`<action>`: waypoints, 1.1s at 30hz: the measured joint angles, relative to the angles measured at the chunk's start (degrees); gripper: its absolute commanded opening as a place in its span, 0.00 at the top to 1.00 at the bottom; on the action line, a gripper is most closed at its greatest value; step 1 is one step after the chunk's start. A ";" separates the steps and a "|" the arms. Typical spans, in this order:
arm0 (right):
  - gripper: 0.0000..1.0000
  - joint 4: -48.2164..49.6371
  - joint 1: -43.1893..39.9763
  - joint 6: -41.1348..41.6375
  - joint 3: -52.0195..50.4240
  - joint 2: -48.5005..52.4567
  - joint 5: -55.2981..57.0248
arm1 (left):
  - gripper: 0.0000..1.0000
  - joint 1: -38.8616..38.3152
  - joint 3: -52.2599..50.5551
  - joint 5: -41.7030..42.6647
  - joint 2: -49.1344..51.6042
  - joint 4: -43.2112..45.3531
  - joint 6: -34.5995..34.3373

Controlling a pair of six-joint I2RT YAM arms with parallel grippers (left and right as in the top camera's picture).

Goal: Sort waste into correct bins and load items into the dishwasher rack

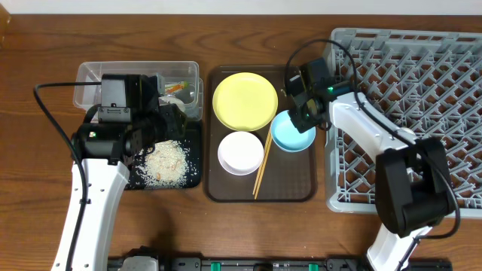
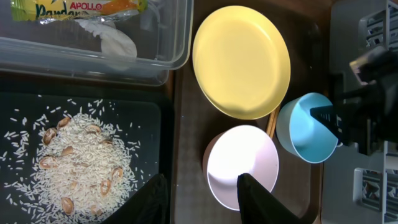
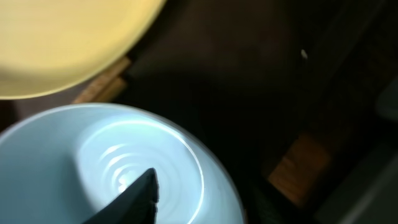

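The light blue bowl sits on the brown serving tray, next to the yellow plate, white bowl and chopsticks. My right gripper straddles the blue bowl's right rim. One finger is inside, and a gap still shows beside it. My left gripper hangs open and empty over the seam between the black tray and the serving tray. Rice lies in the black tray. The wrapper and crumpled paper lie in the clear container.
The grey dishwasher rack fills the right side, just beside the brown serving tray. The left arm reaches over the clear container and black tray. Bare wooden table runs along the front edge.
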 measured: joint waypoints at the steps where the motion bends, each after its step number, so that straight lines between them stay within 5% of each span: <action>1: 0.77 0.07 0.00 -0.15 0.00 0.26 0.15 | 0.60 0.00 0.00 0.00 0.00 -0.04 0.00; 4: 0.99 -0.02 0.00 0.42 0.00 1.31 1.11 | 0.60 0.00 0.00 0.02 0.00 -0.26 0.00; 18: 0.99 2.10 -1.25 5.97 0.00 -10.78 13.09 | 0.60 0.00 0.00 0.00 0.00 -0.35 0.00; 25: 0.99 8.26 -5.14 5.99 0.15 -22.21 23.54 | 0.60 0.00 0.00 0.00 0.00 -0.35 0.00; 33: 0.99 21.77 -8.50 -0.85 0.09 -20.85 40.94 | 0.60 0.00 0.00 -0.02 0.00 -0.46 0.00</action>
